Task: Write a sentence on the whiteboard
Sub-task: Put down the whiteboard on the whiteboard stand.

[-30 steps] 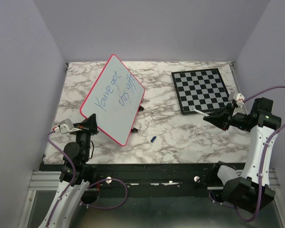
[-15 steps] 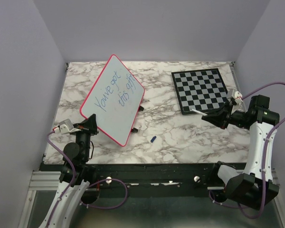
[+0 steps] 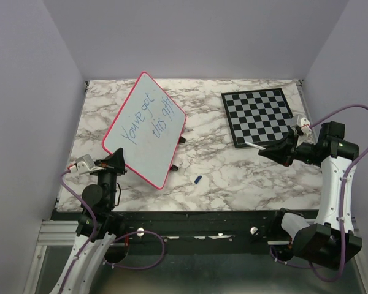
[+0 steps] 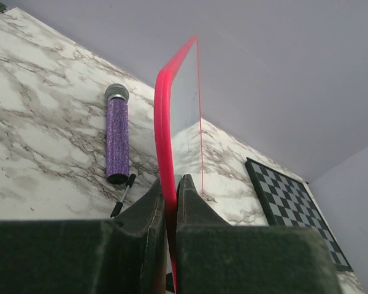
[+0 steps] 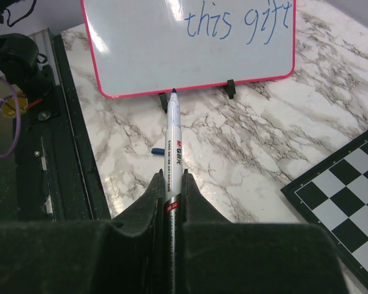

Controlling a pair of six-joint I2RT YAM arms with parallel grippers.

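Blue handwriting, the sentence (image 3: 148, 118), already fills two lines on the whiteboard (image 3: 144, 159), which stands propped on edge directly in front of the left gripper (image 4: 170, 184). That gripper is clamped on the board's pink rim. In its wrist view the rim runs straight up from between the two fingers, with no gap that I can make out. The hold looks meant to steady the board at a slant, so its face is turned toward the other arm.

The right gripper (image 5: 170, 180) is clenched on a white marker (image 5: 173, 135). The barrel sticks out forward past the fingertips with the tip bare and aimed at the board's lower edge. The board is well apart from it, far ahead of the tip, so no writing is going on. A small blue cap (image 5: 157, 150) lies on the marble table (image 3: 233, 177) ahead of and below the right gripper, short of the board. A chessboard (image 3: 260, 116) sits just beyond that gripper, off to its side. Behind the whiteboard, to the left of the left gripper's fingers, lies a purple glittery microphone (image 4: 117, 138).

Compared with a second ago, the board's top corner has swung slightly away to the left, while its bottom corner near the cap has hardly moved. The right arm has eased the marker a touch further toward the board. The left arm has barely shifted.
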